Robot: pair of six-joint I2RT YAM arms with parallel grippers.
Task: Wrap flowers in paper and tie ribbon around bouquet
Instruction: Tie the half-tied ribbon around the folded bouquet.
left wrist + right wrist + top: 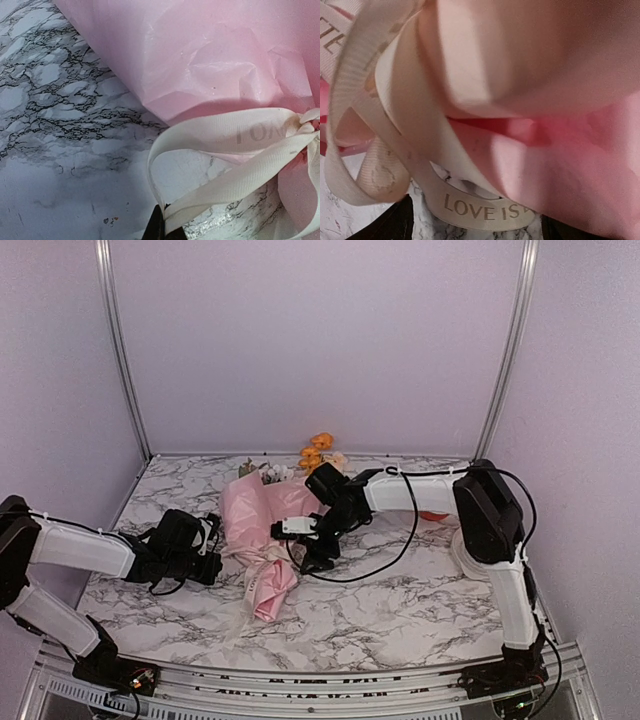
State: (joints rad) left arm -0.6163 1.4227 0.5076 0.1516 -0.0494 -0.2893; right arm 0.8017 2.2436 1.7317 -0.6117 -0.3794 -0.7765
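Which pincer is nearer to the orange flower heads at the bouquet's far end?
Right. The right pincer hangs over the middle of the bouquet, closer to the orange flower heads; the left pincer is farther off, left of the bouquet's narrow end.

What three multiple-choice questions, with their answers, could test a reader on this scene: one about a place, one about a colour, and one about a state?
1. Where are the orange flower heads?
A. At the far end of the bouquet, near the back wall
B. Beside the arm bases
C. Under the left arm

2. What colour is the paper?
A. Blue
B. Green
C. Pink

3. What is the state of the left end effector?
A. Wide open over bare table
B. Shut on the ribbon
C. Shut on a flower stem

Answers:
1 A: the top view shows them beyond the paper, by the wall.
2 C: every view shows it pink.
3 B: the left wrist view shows a ribbon strand pinched in it.
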